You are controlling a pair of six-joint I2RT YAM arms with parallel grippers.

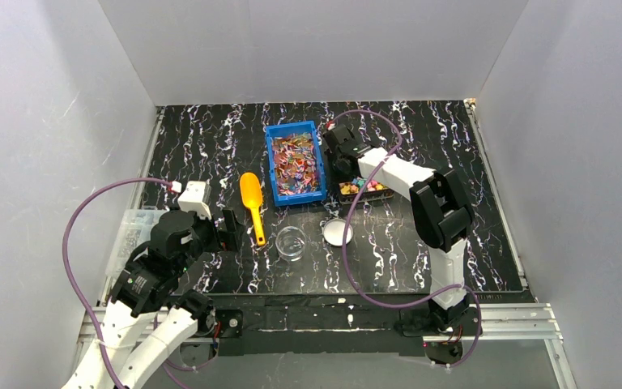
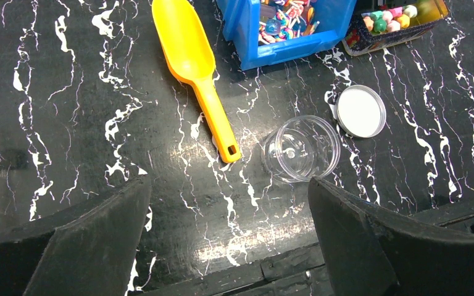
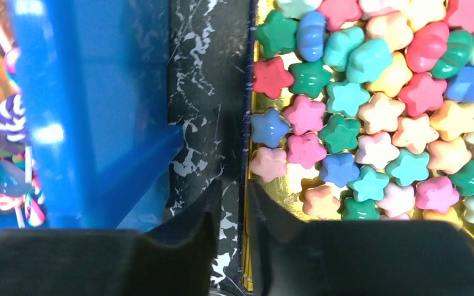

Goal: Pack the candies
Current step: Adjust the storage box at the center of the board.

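Observation:
Flat wrapped candies [image 1: 297, 160] fill a blue bin [image 1: 273, 166] at the back centre. Chunky star-shaped candies [image 3: 370, 123] lie in a gold-lined tray [image 1: 364, 194] just right of the bin [image 3: 92, 111]. My right gripper [image 3: 233, 188] is low over the tray's left wall [image 3: 247, 154]. Its jaws are a narrow gap apart and straddle that wall, holding nothing. In the top view it [image 1: 340, 158] sits between bin and tray. My left gripper [image 2: 228, 185] hovers wide open over the near left table, empty, short of a clear jar [image 2: 301, 148] and a yellow scoop [image 2: 191, 61].
The jar [image 1: 291, 242] stands open near the front centre, its white lid [image 1: 337, 232] lying flat beside it on the right. The scoop [image 1: 252, 203] lies left of the bin. A clear plastic box [image 1: 134, 231] sits at the left table edge.

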